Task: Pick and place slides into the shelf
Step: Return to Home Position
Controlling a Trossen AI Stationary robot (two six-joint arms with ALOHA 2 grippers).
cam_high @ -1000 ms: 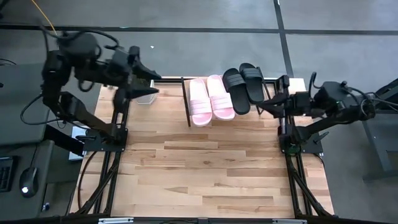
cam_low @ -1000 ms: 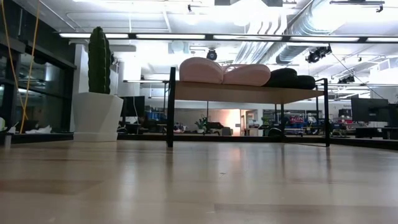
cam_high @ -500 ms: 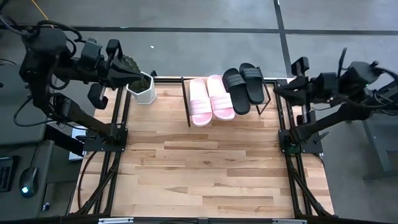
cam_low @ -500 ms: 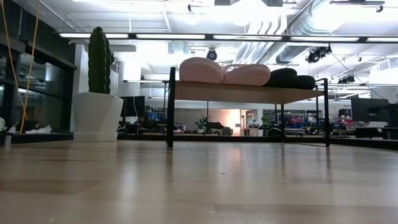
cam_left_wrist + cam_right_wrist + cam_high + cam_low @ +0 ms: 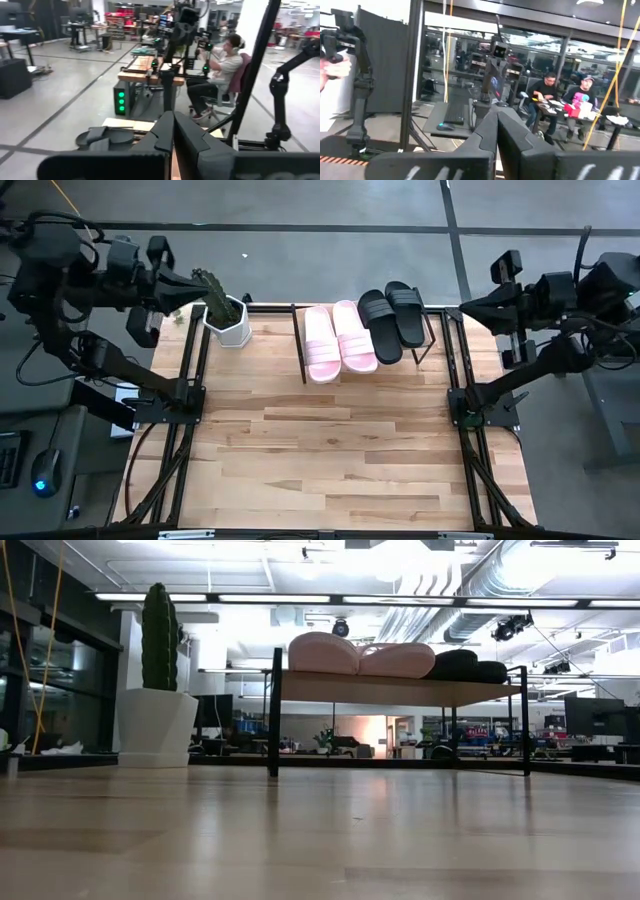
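Observation:
Two pale pink slides (image 5: 338,340) and two black slides (image 5: 392,320) lie side by side, soles down, on the wooden shelf (image 5: 298,345) at the table's far edge. In the low view the pink slides (image 5: 360,656) and the black slides (image 5: 468,666) rest on the shelf's plank (image 5: 400,690). My left gripper (image 5: 188,283) is shut and hangs off the table's far left corner, beside the cactus. My right gripper (image 5: 466,307) is shut too, just off the table's far right corner, apart from the shelf. Both wrist views show shut fingers (image 5: 173,127) (image 5: 496,122) with nothing between them.
A cactus in a white pot (image 5: 228,320) stands on the table's far left corner, left of the shelf, also in the low view (image 5: 157,720). Bare wooden tabletop (image 5: 330,450) stretches from the shelf to the near edge. People sit at desks in the room beyond.
My left gripper has drawn back from above the pot toward the table's left and beyond its edge, and has shut. My right gripper has pulled away from the shelf's right end, rightward off the table. The slides and the shelf have stayed put.

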